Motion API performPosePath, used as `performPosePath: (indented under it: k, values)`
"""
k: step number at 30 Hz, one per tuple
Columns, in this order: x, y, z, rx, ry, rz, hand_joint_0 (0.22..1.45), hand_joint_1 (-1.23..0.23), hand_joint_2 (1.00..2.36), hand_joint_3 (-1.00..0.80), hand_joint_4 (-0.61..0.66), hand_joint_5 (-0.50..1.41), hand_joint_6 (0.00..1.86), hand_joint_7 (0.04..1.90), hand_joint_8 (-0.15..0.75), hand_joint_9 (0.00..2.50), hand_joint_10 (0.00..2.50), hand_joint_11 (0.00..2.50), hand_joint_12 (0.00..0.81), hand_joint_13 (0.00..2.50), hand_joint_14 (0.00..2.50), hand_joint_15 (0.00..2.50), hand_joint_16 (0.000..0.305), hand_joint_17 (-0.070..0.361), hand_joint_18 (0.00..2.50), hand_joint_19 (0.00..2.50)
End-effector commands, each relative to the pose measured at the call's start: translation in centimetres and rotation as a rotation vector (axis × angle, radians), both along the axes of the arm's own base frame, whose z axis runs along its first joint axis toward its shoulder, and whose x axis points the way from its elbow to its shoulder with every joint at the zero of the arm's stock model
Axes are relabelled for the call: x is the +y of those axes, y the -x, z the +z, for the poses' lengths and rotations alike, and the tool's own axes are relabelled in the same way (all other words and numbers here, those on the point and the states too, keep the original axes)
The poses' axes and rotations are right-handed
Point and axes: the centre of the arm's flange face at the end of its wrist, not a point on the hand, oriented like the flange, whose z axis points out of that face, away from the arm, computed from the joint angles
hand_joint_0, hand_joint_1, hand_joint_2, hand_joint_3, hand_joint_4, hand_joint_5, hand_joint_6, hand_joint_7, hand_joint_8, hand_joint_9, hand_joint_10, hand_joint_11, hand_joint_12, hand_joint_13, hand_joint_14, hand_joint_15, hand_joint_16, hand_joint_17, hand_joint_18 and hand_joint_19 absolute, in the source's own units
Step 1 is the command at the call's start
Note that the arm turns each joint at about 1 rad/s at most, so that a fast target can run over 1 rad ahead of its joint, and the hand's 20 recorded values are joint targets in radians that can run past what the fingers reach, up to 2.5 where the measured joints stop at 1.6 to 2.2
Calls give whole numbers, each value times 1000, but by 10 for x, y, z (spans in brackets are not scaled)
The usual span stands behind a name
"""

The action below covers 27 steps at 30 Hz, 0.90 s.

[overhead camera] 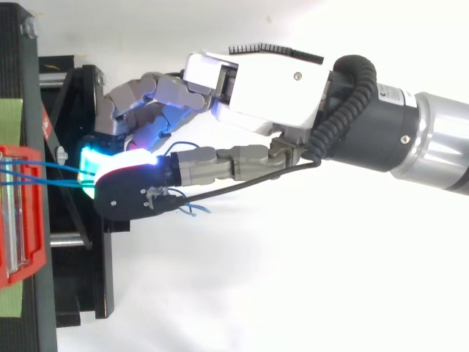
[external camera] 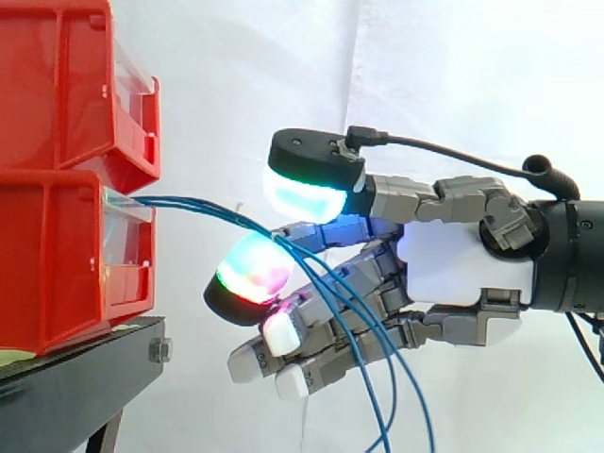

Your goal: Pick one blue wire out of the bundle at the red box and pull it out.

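A bundle of thin blue wires (external camera: 198,206) comes out of the front of the lower red bin (external camera: 57,264) and runs right to my hand (external camera: 462,264). The wires pass between the thumb's green-cyan pad (external camera: 307,193) above and a finger's magenta-green pad (external camera: 253,269) below, then droop in loops past the other curled fingers. From above, the blue wires (overhead camera: 37,170) stretch from the red bin (overhead camera: 22,213) to the parted pads of the hand (overhead camera: 271,88). How many wires are between the pads cannot be told.
A second red bin (external camera: 66,85) is stacked on the lower one. Both sit on a black stand (external camera: 75,377) at the left, before a white curtain. The arm comes in from the right.
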Motion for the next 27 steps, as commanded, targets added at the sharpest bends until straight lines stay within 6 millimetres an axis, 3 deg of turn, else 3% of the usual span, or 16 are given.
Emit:
performPosePath:
  k: [1, 9, 18, 27]
  values:
    - [2, 0, -1, 1, 0, 2, 508, -477, 1009, -367, 213, -143, 827, 1059, 364, 895, 13, 525, 458, 580, 9, 280, 65, 146, 518, 395]
    - [3, 0, -1, 1, 2, 2, 549, -714, 1016, -240, 221, -172, 870, 1091, 352, 862, 17, 602, 450, 583, 10, 285, 63, 141, 529, 363]
    - [3, 0, -1, 1, 0, 3, 559, -723, 1016, -93, 212, -180, 875, 989, 365, 853, 13, 581, 476, 599, 9, 274, 68, 154, 584, 345]
    - [5, 0, -1, 1, -1, 5, 656, -839, 1017, -187, 211, -206, 859, 943, 324, 763, 17, 588, 438, 578, 10, 269, 62, 139, 575, 284]
